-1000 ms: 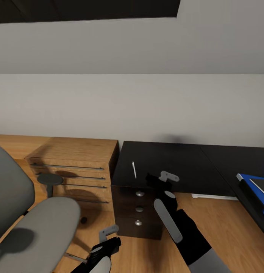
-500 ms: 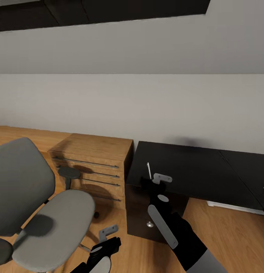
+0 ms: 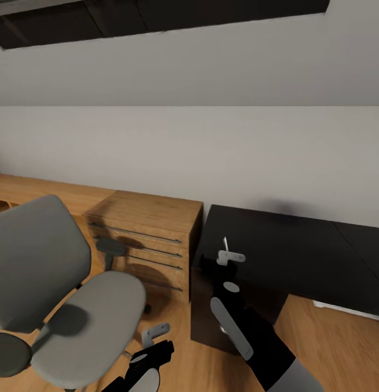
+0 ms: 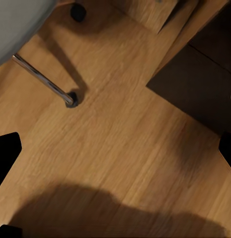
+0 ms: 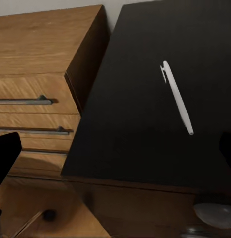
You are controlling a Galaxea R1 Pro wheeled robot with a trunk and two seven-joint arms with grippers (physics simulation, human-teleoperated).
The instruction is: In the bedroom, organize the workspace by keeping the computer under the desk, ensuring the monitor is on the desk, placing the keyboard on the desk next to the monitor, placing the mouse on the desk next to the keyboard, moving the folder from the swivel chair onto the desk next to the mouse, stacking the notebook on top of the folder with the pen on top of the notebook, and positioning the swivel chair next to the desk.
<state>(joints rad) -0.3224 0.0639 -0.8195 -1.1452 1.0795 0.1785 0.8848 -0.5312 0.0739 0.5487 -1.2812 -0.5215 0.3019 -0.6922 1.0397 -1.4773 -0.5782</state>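
Right gripper [image 3: 231, 260] now nearer pen [image 5: 177, 97], fingers spread; left gripper [image 3: 151, 340] open over the floor.

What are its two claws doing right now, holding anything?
Left gripper: open, holding nothing, above the wooden floor.
Right gripper: open, empty, near the pen on the desk.

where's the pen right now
The thin whitish pen lies flat on the glossy black desk top, near its end beside the light wooden drawer chest, just beyond the right gripper.

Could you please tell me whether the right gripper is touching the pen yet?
Apart. In the right wrist view the pen lies alone on the desk, bare black top separating it from both dark fingertips at the frame's edges.
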